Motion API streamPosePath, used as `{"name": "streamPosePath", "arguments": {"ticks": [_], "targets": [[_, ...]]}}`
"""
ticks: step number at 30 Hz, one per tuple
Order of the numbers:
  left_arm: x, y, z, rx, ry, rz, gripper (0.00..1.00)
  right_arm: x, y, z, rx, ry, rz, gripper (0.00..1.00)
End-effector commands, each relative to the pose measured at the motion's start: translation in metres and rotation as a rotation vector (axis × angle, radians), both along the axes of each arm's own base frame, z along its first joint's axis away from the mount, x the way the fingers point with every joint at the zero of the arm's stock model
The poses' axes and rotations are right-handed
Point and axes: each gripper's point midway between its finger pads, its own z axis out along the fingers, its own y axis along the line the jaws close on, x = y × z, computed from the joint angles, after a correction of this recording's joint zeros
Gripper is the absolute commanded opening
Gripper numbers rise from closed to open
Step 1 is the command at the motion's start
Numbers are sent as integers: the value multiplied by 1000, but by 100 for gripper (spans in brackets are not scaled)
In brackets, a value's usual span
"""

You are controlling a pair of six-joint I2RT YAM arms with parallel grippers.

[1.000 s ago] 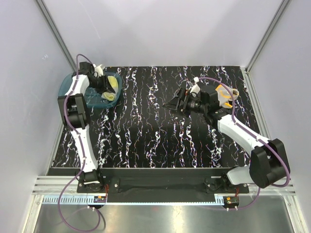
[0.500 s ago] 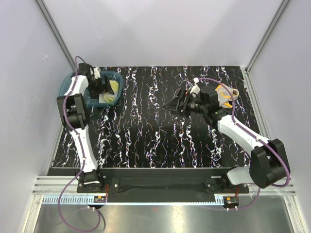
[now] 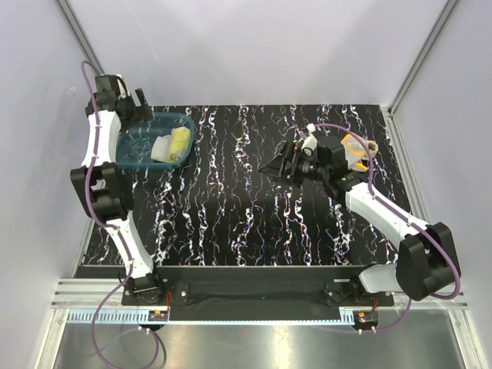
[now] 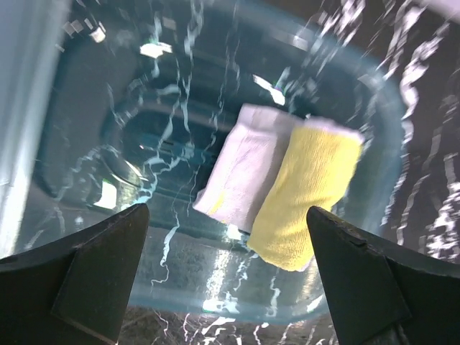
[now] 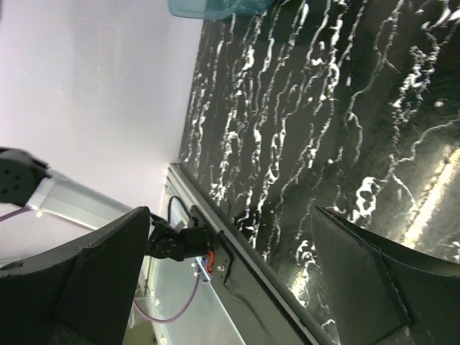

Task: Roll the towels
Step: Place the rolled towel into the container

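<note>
Pale yellow cloth towel [image 4: 309, 194] rolled in teal plastic tub [image 4: 374, 93], ten o'clock; left gripper [image 4: 228, 208], right gripper [image 5: 231, 210] spread wide.

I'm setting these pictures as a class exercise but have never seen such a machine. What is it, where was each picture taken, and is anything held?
Two robot arms, left and right, are bolted to a black marbled table. One view is overhead; the other two come from a camera on each wrist, looking past its own fingers. The left end effector hangs open near a teal basin holding a rolled yellow towel. The right end effector is open over the table; an orange towel lies beyond that arm. Nothing is held.
</note>
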Motion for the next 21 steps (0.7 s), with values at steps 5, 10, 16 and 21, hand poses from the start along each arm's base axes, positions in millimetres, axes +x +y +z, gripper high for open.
{"name": "streamPosePath", "arguments": {"ticks": [5, 10, 16, 21], "targets": [[-13, -17, 83, 2, -239, 15, 99, 25, -41, 6, -271, -69, -181, 100], [-24, -41, 96, 9, -282, -39, 99, 61, -85, 6, -379, -37, -346, 100], [-10, -98, 37, 80, -155, -203, 98, 65, -85, -8, -323, 20, -348, 100], [-10, -112, -12, 153, -60, -192, 95, 60, -90, -22, -342, 41, -349, 100]]}}
